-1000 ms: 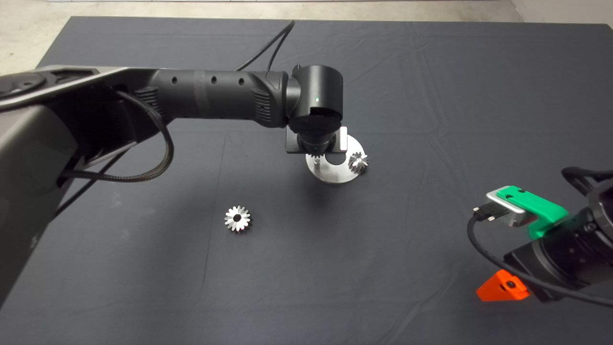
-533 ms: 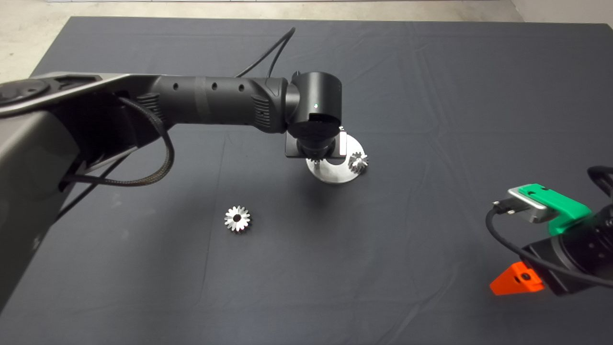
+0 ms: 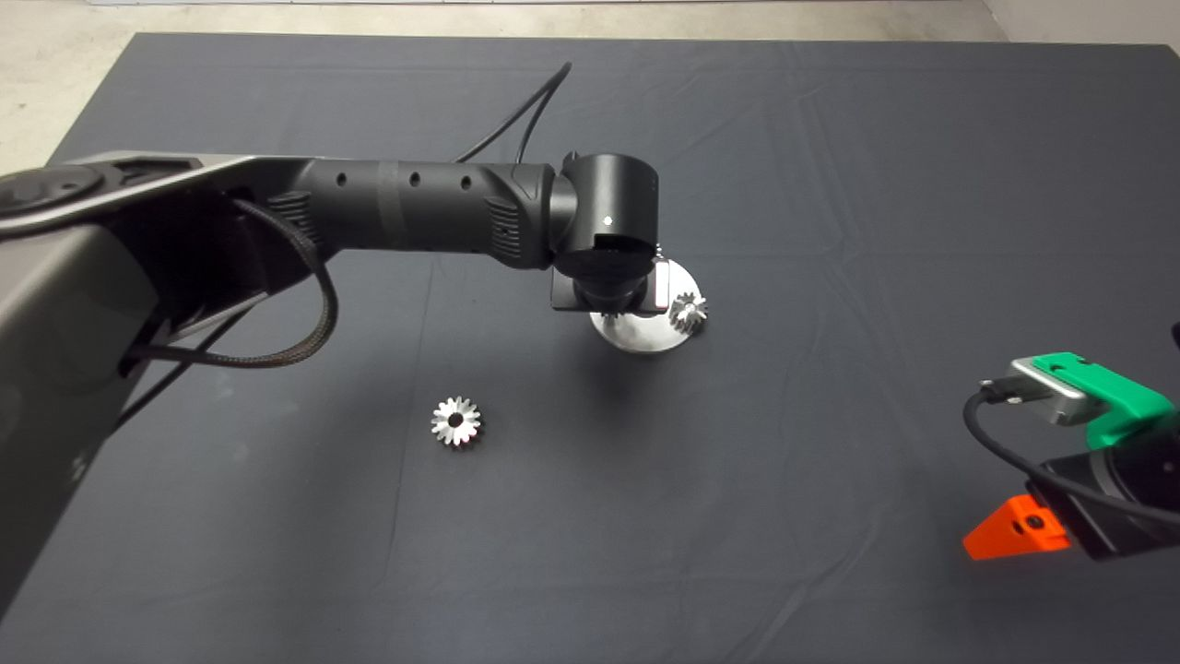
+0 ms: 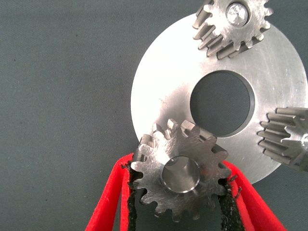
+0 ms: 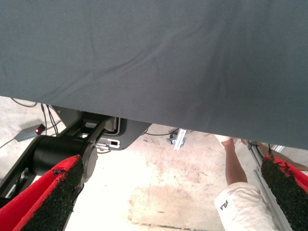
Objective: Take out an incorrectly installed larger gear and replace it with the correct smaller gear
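Note:
My left gripper (image 4: 179, 164) is shut on the smaller gear (image 4: 180, 175), a short-toothed silver gear with a round centre hole. It holds the gear just over the near rim of the round metal plate (image 4: 163, 91). Two other small gears (image 4: 233, 21) (image 4: 288, 137) sit on pins on that plate. In the head view my left wrist covers the held gear; the plate (image 3: 645, 337) and one mounted gear (image 3: 688, 312) show beside it. The larger gear (image 3: 456, 420), with long pointed teeth, lies flat on the mat, well apart from the plate. My right gripper (image 5: 163, 192) is open and empty.
The right arm is at the mat's lower right edge, with one red finger (image 3: 1014, 533) showing. Its wrist view looks past the mat's edge to the floor, a black robot base (image 5: 62, 149) and a person's leg (image 5: 236, 178). A black cable (image 3: 516, 111) runs behind the left arm.
The right arm has drawn back toward the lower right edge. The left wrist has shifted slightly over the plate, now hiding the gear that showed beneath it.

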Available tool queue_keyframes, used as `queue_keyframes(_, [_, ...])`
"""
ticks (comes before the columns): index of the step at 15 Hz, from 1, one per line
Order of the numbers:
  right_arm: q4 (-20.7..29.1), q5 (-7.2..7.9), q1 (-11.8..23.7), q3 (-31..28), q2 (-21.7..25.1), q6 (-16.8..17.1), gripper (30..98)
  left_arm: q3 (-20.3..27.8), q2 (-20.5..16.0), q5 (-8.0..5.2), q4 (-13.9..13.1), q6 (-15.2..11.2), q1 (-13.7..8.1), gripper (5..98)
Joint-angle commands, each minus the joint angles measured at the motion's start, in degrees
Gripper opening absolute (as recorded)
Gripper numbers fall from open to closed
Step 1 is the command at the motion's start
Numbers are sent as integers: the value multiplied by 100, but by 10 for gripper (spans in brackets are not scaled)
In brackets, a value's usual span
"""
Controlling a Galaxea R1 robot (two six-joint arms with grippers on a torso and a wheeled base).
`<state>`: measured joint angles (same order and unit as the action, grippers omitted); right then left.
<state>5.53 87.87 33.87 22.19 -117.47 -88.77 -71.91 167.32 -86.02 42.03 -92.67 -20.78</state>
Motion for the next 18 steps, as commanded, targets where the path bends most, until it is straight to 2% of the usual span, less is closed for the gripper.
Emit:
queue_keyframes(1, [62, 713, 103, -14, 87, 18, 976, 65, -1, -38, 121, -14, -102, 329])
queue_keyframes(5, [62, 713, 103, -19, 79, 18, 976, 96, -62, -43, 191, 4, -22, 329])
queue_keyframes(18, [62, 713, 103, -19, 70, 18, 976, 109, -62, -56, 266, 21, 22, 329])
